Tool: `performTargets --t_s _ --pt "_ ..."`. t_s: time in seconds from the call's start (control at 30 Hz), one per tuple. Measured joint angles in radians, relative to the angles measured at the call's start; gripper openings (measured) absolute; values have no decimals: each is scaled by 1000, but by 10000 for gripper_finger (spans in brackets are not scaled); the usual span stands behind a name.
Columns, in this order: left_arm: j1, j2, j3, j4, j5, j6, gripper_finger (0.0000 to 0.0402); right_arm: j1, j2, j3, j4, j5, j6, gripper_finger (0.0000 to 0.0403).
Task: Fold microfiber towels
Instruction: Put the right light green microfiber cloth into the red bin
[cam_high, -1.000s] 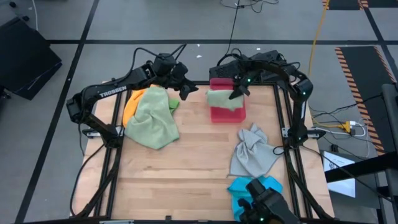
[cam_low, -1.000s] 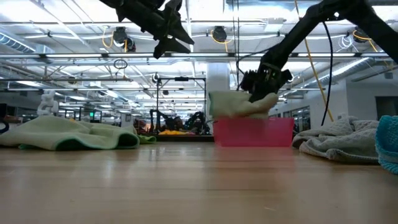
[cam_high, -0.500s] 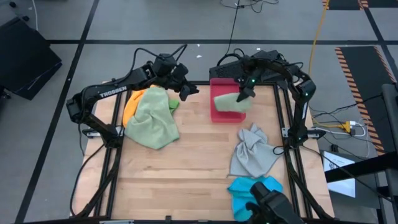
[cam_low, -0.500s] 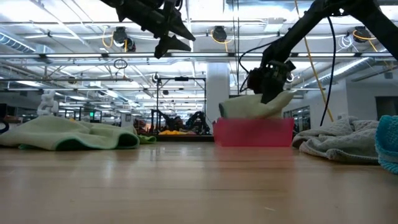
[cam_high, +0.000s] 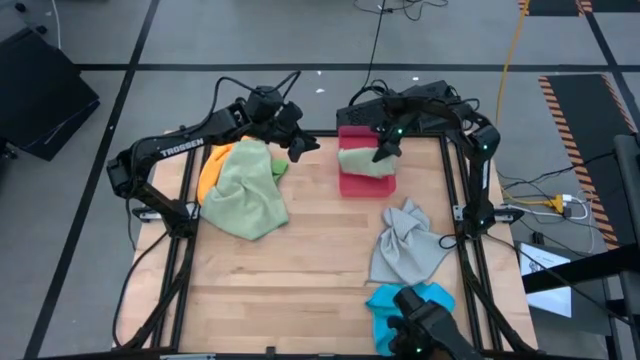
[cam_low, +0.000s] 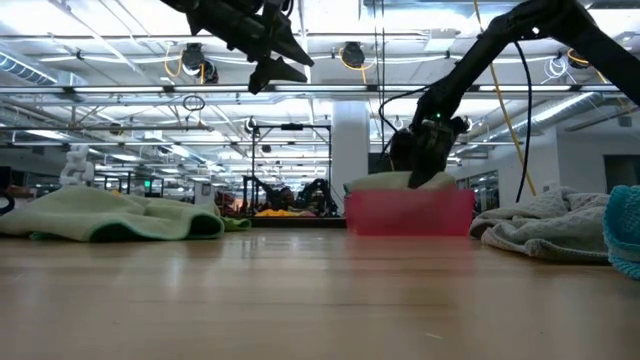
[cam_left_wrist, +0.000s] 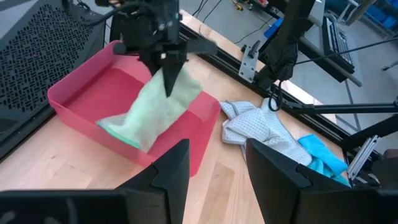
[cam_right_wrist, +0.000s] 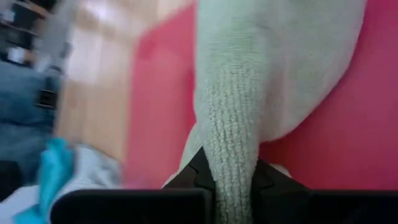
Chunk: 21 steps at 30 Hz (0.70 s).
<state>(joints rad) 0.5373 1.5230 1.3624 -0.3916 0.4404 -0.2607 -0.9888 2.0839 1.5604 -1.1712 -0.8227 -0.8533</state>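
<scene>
wooden surface (cam_high: 320, 270): right gripper (cam_high: 382, 150) pinching pale sage towel (cam_high: 362, 162) over pink-red tray (cam_high: 365, 184); left gripper (cam_high: 305, 145) spread, raised, empty.

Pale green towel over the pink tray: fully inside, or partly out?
Partly out: the pale green towel sticks up above the tray rim, pinched by the right gripper.

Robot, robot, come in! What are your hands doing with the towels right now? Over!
Right gripper shut on pale folded towel, lowering it into pink tray. Left gripper open, empty, above bare table. Nothing in the way.
</scene>
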Motion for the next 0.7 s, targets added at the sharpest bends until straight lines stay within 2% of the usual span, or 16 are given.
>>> performTargets --t_s 0.1,0.3,0.43,0.7 --pt "0 0 0 0 0 -1 157 10 6 0 56 95 53 25" --pt "0 0 0 0 -1 -8 157 19 6 0 129 177 117 84" --pt "6 0 0 0 -3 -9 157 36 2 0 165 284 157 124" --pt "7 0 0 0 -3 -10 157 49 -18 0 223 309 206 188"
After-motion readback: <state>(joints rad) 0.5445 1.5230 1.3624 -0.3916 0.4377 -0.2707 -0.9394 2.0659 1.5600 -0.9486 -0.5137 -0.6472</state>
